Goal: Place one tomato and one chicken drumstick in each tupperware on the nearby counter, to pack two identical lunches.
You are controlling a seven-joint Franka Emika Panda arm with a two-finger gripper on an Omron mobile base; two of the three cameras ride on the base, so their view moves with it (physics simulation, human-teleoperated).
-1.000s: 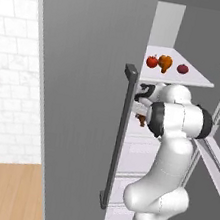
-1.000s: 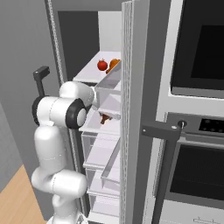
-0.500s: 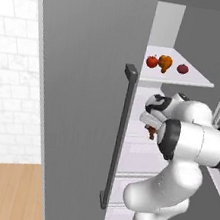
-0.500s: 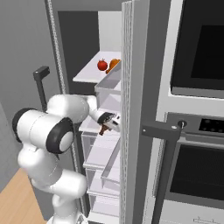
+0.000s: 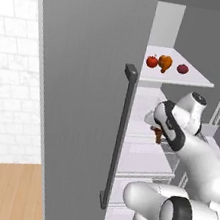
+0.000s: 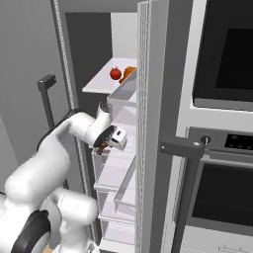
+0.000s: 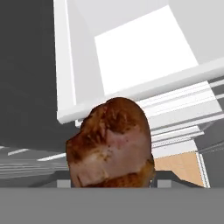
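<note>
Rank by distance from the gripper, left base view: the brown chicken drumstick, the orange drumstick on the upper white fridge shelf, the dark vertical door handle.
1. Brown chicken drumstick: held in the gripper, in front of the fridge's middle shelves.
2. Dark vertical door handle: just left of the gripper, on the grey door.
3. Orange drumstick: on the upper white fridge shelf, well above, between two red round items.

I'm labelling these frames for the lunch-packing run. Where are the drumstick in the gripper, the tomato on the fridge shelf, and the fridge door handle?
chicken drumstick (image 7: 111, 144): hand view, middle of the browned meat.
tomato (image 5: 152, 62): left base view, centre of the red fruit.
fridge door handle (image 5: 123, 134): left base view, midway along the vertical bar.
</note>
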